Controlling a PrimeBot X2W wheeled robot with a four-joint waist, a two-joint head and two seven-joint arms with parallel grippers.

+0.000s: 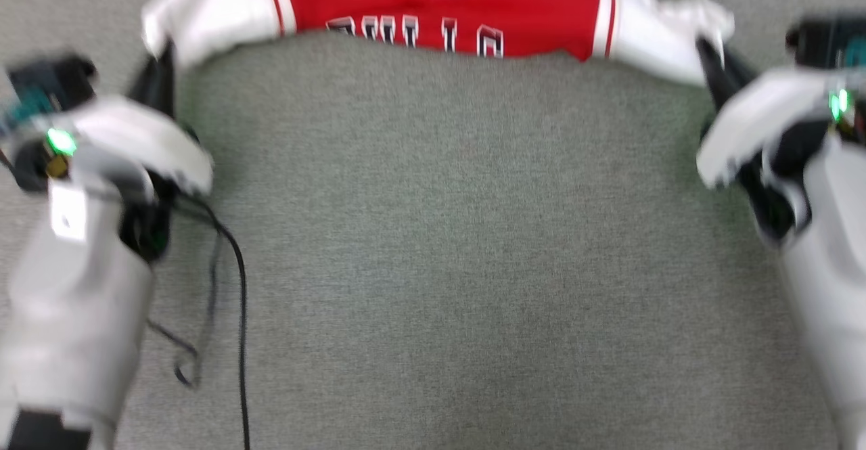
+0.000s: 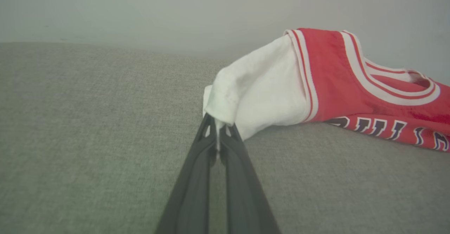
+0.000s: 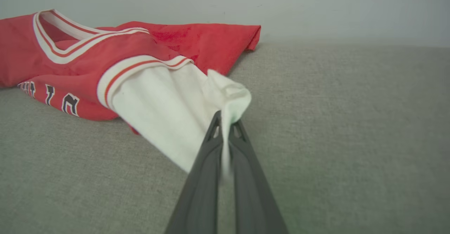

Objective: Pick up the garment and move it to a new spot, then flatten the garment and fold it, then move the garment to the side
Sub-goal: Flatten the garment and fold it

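Left end effector (image 2: 218, 121) pinched tight on left sleeve (image 2: 246, 93), at its hem; right end effector (image 3: 226, 119) likewise on right sleeve (image 3: 182, 121). One garment (image 1: 440, 3), two white sleeves, lying along far side of grey fabric surface (image 1: 460, 267), perhaps a tabletop. Wide bare stretch nearer robot. One black cable (image 1: 238, 281), lower left.

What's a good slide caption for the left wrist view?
Left gripper shut on the white sleeve tip of the red jersey, over grey fabric.
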